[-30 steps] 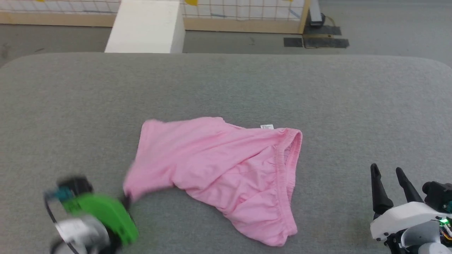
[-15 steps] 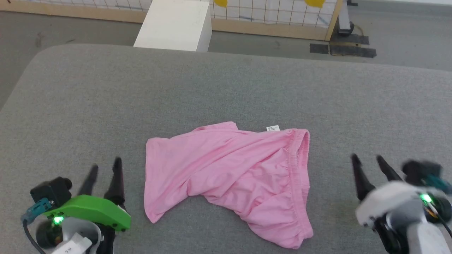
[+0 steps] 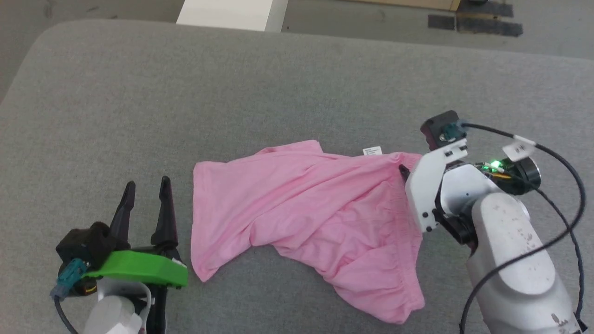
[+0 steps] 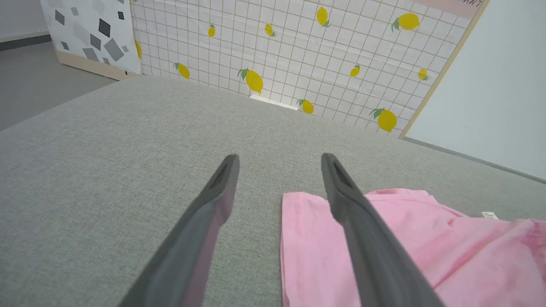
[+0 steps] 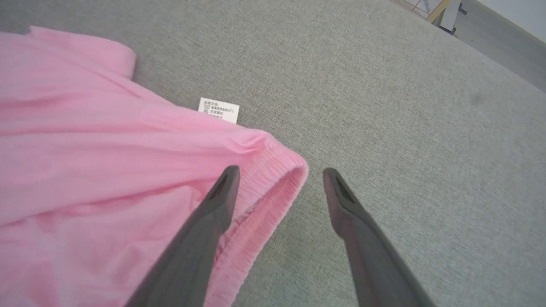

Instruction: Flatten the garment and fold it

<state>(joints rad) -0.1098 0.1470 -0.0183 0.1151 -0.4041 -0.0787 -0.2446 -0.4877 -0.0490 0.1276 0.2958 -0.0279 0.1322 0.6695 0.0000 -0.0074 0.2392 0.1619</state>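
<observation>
- Garment (image 3: 306,208), pink and rumpled, lies near the middle of the grey surface (image 3: 297,74), with creases running across it and its lower corner bunched.
- Its gathered elastic band (image 5: 264,200) faces the robot's right, and a small white label (image 3: 372,150) pokes out at the far edge.
- Right claw (image 5: 281,169), spread wide and holding nothing, straddles the band's far corner, one finger over the cloth and the other over bare surface.
- Left claw (image 3: 147,182), also spread and empty, waits just beside the garment's left edge.
- Judged from this, flattening is barely begun: the cloth is neither smooth nor squared, no fold has been made, and all the folding is left.
- From the head camera, the right arm's white wrist (image 3: 424,195) covers most of that claw's fingers and part of the band.
- The left claw does not touch the cloth; whether the right one does cannot be told, and the label's print is too small to read.
</observation>
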